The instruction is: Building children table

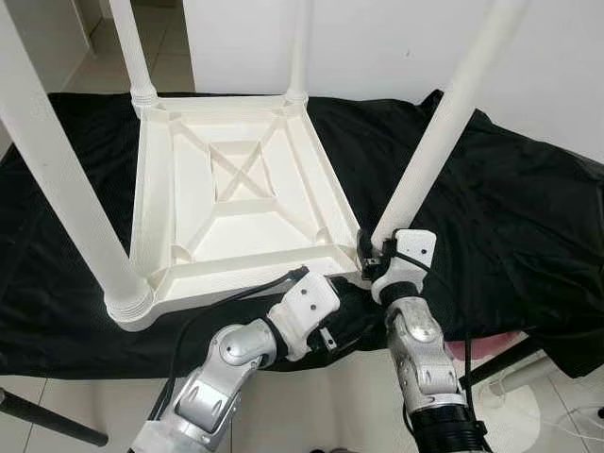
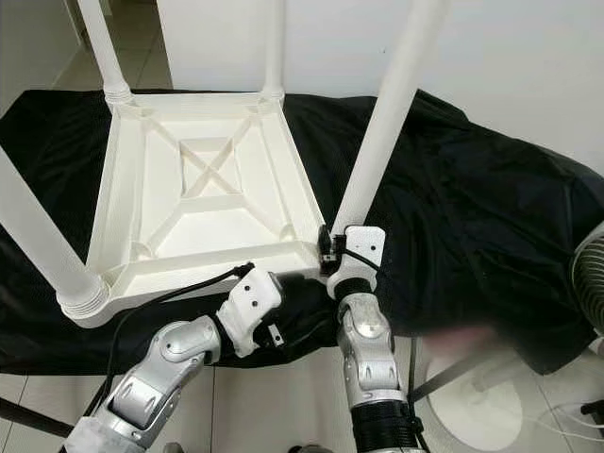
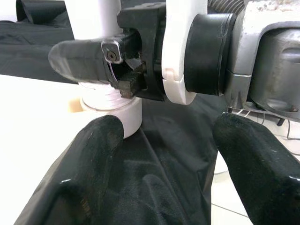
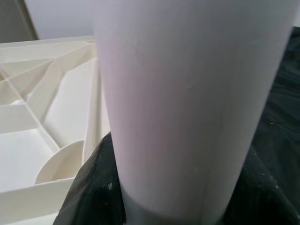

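Observation:
A white plastic children's table [image 1: 236, 189] lies upside down on a black cloth [image 1: 491, 208]. Three white legs stand in its far left, far right and near left [image 1: 66, 189] corners. A fourth leg [image 1: 439, 132] rises slanted at the near right corner. My right gripper [image 1: 371, 247] is shut on that leg's base; its wrist view has the leg [image 4: 187, 93] up close beside the table's ribbed underside [image 4: 42, 117]. My left gripper [image 1: 347, 304] hovers open over the cloth just below that corner, its fingers [image 3: 93, 159] wide apart, facing the leg's threaded end [image 3: 110, 101].
The cloth covers a low platform that ends just in front of my arms. A fan [image 2: 590, 274] stands on the tiled floor at the right, and a black pole [image 1: 47, 415] lies at the lower left. A white wall [image 1: 377, 47] closes the back.

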{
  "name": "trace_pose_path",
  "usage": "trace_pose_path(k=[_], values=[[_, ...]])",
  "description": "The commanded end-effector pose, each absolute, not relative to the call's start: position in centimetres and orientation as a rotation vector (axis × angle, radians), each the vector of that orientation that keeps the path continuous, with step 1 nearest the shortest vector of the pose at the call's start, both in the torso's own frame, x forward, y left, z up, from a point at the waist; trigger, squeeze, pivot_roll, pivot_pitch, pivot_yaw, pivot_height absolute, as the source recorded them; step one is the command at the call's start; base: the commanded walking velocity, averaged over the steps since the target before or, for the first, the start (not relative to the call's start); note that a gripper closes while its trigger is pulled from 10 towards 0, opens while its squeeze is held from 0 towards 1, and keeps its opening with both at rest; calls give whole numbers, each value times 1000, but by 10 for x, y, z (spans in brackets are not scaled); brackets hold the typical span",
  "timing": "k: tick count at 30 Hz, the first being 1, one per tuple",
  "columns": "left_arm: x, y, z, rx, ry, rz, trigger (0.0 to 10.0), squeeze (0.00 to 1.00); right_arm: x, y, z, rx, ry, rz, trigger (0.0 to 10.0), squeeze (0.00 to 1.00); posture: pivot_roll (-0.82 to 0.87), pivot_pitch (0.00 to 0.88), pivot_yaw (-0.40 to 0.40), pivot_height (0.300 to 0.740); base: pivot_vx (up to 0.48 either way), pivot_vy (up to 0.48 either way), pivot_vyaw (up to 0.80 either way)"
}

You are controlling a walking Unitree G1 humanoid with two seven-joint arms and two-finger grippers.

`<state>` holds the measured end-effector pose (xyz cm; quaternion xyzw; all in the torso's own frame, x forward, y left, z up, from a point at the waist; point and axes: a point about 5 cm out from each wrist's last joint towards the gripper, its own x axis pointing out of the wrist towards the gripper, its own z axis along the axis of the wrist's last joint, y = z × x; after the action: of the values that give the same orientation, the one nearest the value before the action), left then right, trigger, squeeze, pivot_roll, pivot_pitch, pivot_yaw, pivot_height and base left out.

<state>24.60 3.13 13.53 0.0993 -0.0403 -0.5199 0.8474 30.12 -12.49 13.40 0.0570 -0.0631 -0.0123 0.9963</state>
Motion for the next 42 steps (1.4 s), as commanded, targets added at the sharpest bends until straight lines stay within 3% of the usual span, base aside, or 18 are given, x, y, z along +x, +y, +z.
trace_pose_path(k=[1,9,10,20,22,42], values=[[245,28,134,214,-88,-1099,10000,0,294,-128,109,162,-6,-108,10000,0,-62,62,-61,740,0,0,0],[245,28,134,208,-88,-1099,10000,0,294,-129,111,154,-10,-117,10000,0,-64,56,-63,740,0,0,0],[245,28,134,209,-89,-1099,10000,0,293,-128,111,159,-16,-113,10000,1000,-63,54,-64,740,0,0,0],[246,26,134,216,-97,-1093,10000,0,292,-131,122,171,-79,-8,10000,1000,-66,42,-68,740,0,0,0],[248,26,135,227,-106,-1085,10000,0,293,-136,124,156,-89,36,10000,0,-68,40,-68,740,0,0,0],[250,25,132,184,-54,-1066,10000,0,304,-152,134,-41,-148,382,10000,0,-74,34,-65,740,0,0,0]])
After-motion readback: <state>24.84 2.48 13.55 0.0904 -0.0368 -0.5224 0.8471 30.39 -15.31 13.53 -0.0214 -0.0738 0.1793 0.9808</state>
